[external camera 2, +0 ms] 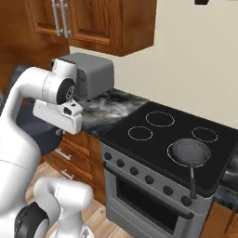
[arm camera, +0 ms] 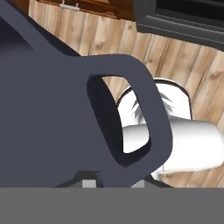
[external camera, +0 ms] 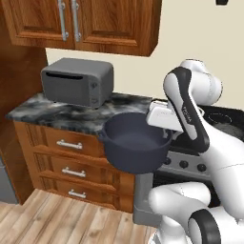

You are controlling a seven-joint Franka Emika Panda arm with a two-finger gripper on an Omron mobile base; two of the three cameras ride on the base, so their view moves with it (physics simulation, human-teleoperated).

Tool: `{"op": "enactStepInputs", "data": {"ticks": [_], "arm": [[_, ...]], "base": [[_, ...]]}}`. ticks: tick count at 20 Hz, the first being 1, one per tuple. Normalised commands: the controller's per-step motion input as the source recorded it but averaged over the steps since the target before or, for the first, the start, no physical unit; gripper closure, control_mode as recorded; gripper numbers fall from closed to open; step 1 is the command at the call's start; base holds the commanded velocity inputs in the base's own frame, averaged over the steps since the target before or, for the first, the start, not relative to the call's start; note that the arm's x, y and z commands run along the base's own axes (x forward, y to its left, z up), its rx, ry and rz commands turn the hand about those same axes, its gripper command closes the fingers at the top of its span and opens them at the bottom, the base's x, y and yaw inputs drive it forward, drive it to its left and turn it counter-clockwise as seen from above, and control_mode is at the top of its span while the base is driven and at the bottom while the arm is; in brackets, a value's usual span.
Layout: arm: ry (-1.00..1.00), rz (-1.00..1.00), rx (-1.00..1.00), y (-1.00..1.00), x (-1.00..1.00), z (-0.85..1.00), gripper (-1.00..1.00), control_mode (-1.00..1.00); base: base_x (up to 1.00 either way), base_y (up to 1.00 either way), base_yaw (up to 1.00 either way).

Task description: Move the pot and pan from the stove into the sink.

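Deep dark blue-grey pot (external camera: 136, 145), loop handles, upright, airborne; hand (arm camera: 114, 183) clamps handle.

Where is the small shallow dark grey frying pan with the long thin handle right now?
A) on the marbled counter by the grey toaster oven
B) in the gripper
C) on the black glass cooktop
C: the frying pan sits on the cooktop's front right burner ring, handle pointing toward the front edge.

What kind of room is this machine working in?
A home kitchen, by the look of it, though computer-drawn. There is a stove with ring burners and front knobs, a small frying pan on it, wooden cabinets above a marbled counter, and a grey toaster oven.
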Motion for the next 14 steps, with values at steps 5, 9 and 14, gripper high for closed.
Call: {"op": "enactStepInputs", "data": {"ticks": [5,9,14], "arm": [[0.00,0.00,0.00,0.00,0.00,0.00,1.00,1.00],[0.00,0.00,0.00,0.00,0.00,0.00,1.00,1.00],[0.00,0.00,0.00,0.00,0.00,0.00,1.00,1.00]], "base": [[-0.24,-0.04,0.46],[-0.22,-0.02,0.46],[-0.21,-0.02,0.47]]}}
